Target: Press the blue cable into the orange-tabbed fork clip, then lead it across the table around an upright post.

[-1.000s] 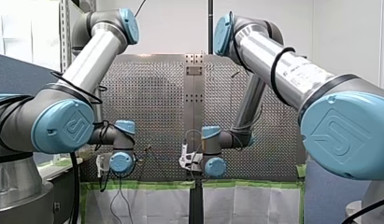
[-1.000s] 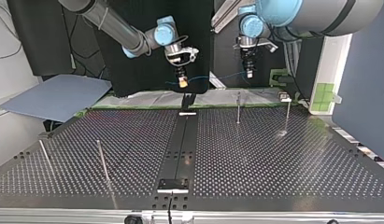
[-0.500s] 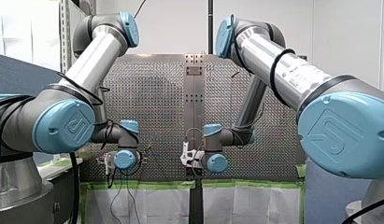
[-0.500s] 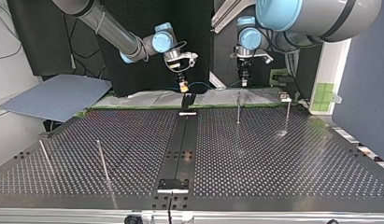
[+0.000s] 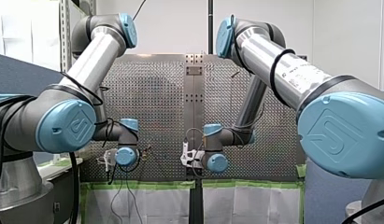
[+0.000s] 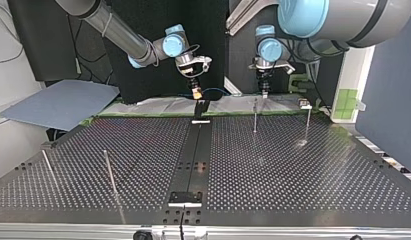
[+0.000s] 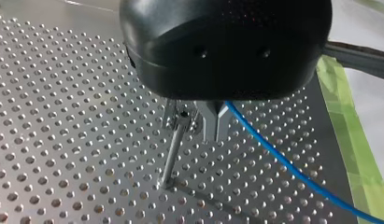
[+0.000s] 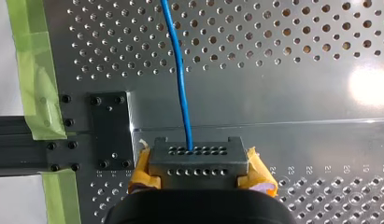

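Where the top view looks across it, the perforated table (image 6: 303, 165) is a dark metal plate with a black centre rail (image 6: 193, 155) and thin upright posts (image 6: 109, 172) on both halves. A grey-blue sheet (image 6: 63, 102) lies off its far left corner. Green tape (image 8: 33, 70) edges the plate in the right wrist view. The front view shows only my left arm (image 5: 87, 70) and my right arm (image 5: 273, 60) down to the wrists, with both grippers hidden. The top view has both arms dropping in at the far edge, grippers pointing down and clear of the plate. The right gripper (image 6: 195, 92) is over the rail's far end and the left gripper (image 6: 264, 91) is just above one post (image 6: 255, 116). The blue cable (image 6: 215, 90) hangs in the air between them. In the left wrist view the metal fingers (image 7: 213, 123) are close together, the cable leaves at their side, and the post tip is right at one finger (contact: cannot tell). In the right wrist view the yellow pads (image 8: 257, 172) are on either side of a dark block with holes, and the cable runs straight ahead from it.
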Motion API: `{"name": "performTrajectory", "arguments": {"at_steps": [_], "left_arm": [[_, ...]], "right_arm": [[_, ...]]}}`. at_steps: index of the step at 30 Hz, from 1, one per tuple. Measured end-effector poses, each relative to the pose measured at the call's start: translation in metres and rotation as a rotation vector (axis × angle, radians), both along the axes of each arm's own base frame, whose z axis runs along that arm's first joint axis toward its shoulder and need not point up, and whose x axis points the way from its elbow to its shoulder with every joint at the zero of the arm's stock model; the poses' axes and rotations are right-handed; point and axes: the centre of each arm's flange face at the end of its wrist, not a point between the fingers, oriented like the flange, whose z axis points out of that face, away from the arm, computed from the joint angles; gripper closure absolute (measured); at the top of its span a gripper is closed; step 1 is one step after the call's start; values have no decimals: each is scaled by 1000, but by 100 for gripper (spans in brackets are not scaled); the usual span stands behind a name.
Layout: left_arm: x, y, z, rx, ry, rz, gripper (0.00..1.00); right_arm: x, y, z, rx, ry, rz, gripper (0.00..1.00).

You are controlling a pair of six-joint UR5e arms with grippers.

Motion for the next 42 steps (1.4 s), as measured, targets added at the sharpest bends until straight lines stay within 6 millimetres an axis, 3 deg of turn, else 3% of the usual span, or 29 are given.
{"name": "performTrajectory", "arguments": {"at_steps": [19, 34, 42], "left_arm": [[28, 15, 7, -10, -7, 8, 100], [35, 21, 7, -33, -11, 15, 100], [30, 24, -11, -31, 21, 9, 100]], "right_arm": [[2, 0, 1, -17, 31, 6, 100], [4, -1, 2, -28, 33, 6, 100], [5, -2, 1, -43, 23, 4, 100]]}}
